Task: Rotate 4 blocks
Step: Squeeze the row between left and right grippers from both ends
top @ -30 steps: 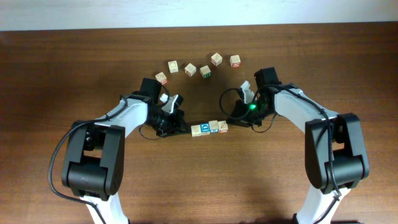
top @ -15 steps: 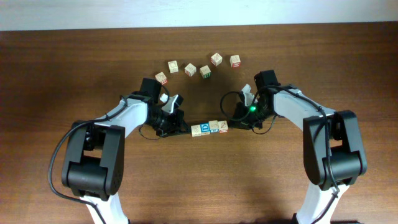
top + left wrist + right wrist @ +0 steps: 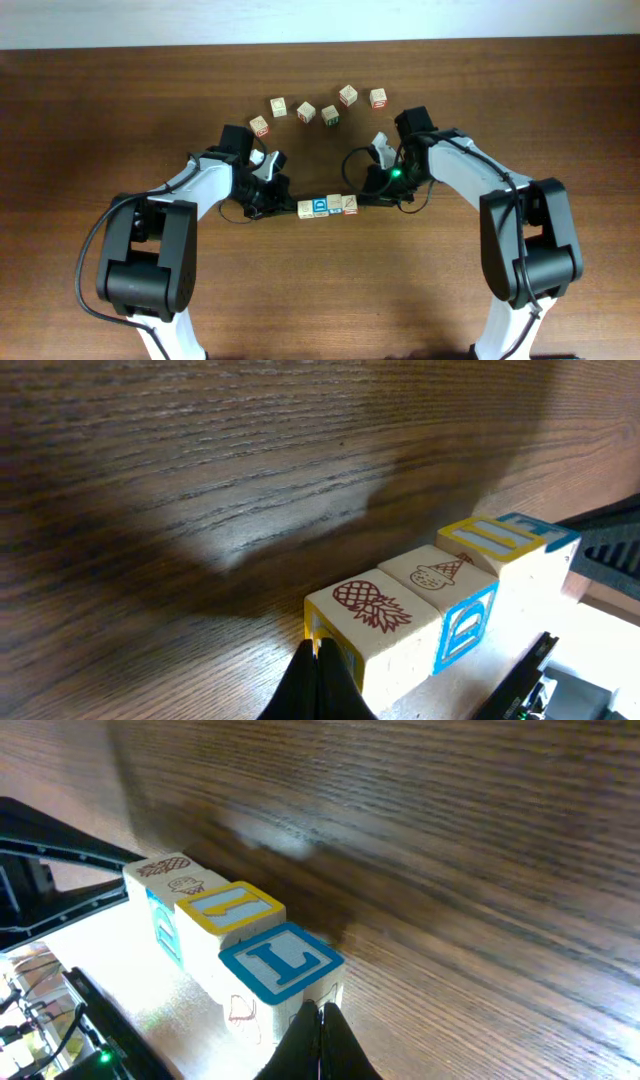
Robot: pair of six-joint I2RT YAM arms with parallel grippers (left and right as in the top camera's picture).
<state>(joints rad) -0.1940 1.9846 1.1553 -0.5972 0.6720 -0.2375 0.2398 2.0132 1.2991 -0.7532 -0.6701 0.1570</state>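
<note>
**Wood row squeezed end to end: it may buckle**

Closest to you, both tools are fully closed and hold nothing. The left gripper (image 3: pixel 318 668) presses its joined tips against the pineapple block (image 3: pixel 372 612). The right gripper (image 3: pixel 320 1025) does the same on the blue L block (image 3: pixel 281 965) at the opposite end. Between them the four blocks (image 3: pixel 327 206) sit in one touching line near the middle of the table (image 3: pixel 320 290), with the ice-cream block (image 3: pixel 438 572) and the yellow-framed block (image 3: pixel 232 907) inside.

Your risk, as I judge it, is that line. Each contact is a narrow tip low on an end cube. If your two pushes are not aimed along one axis, the row could bow and a middle cube could pop out sideways. A tip could also slide off a corner and spin only the end cube instead of the whole row. Squeeze too hard and a cube may tip up.

Farther back, six spare cubes (image 3: pixel 306 111) lie in an arc, well apart from the row. A wide swing toward them could knock one.
</note>
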